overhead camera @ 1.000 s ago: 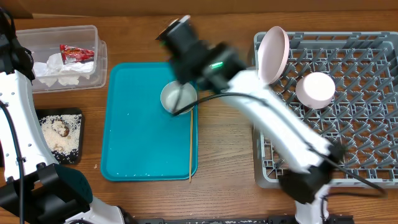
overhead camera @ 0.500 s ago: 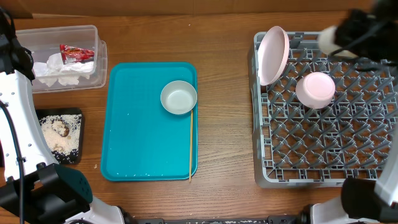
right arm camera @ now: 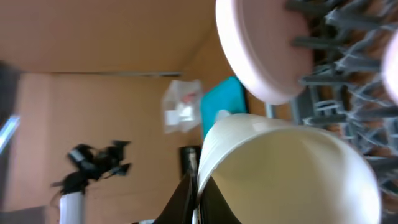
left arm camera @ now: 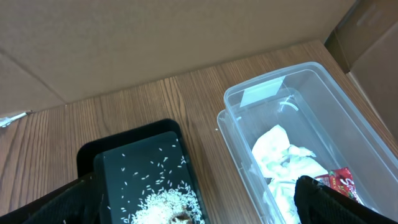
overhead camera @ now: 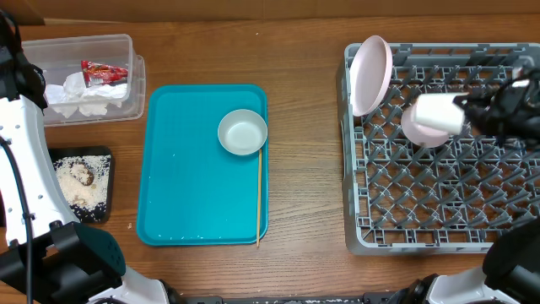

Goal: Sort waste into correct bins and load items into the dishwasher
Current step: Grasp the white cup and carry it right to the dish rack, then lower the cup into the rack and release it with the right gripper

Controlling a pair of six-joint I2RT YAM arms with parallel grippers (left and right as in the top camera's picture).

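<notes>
my right pincer (right arm camera: 198, 185) is pinched tight on the rim of the white cup (overhead camera: 435, 113). i hold it on its side over the grey rack (overhead camera: 439, 207), close to the standing pink plate (overhead camera: 371, 74), so it can go in. my left pincer (left arm camera: 199, 208) hangs spread wide, holding nothing.

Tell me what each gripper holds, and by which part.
The right gripper is shut on the small white cup, pinching its wall at the rim. The left gripper is open and holds nothing.
</notes>
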